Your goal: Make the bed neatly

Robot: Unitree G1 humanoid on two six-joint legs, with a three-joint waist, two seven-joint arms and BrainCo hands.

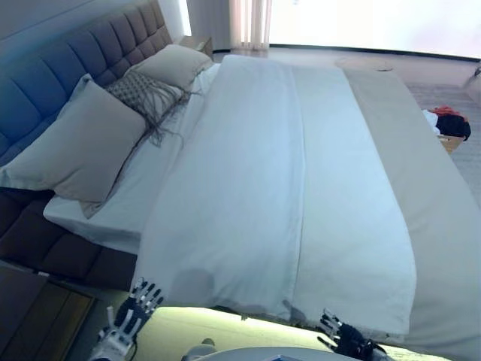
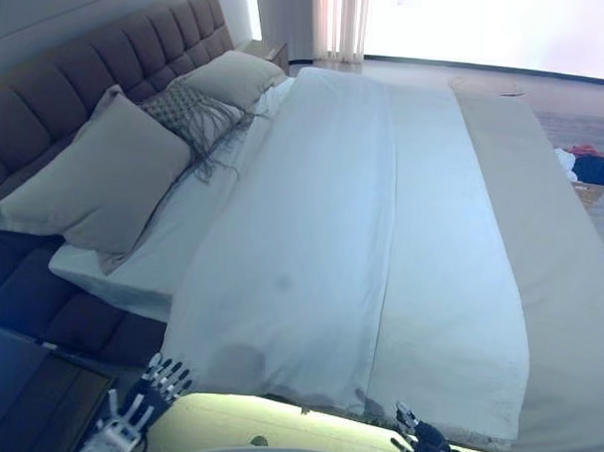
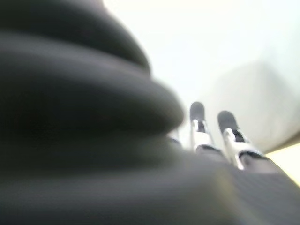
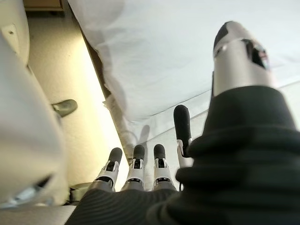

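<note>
A white duvet (image 1: 285, 188) lies spread flat over the bed, its near edge hanging over the side. A beige cover (image 1: 436, 203) runs along the foot end on the right. Two large pillows (image 1: 79, 147) and a fringed cushion (image 1: 146, 94) lean at the grey tufted headboard (image 1: 68, 71) on the left. My left hand (image 1: 134, 310) is open, fingers straight, just below the duvet's near left corner. My right hand (image 1: 342, 336) is open below the duvet's near edge; its fingers (image 4: 136, 164) point at the hanging edge without touching.
A dark nightstand (image 1: 34, 308) stands at the lower left beside the headboard. A basket with coloured clothes (image 1: 449, 124) sits on the floor past the bed's right side. A lit strip of pale floor (image 1: 225, 331) runs under the bed's near side.
</note>
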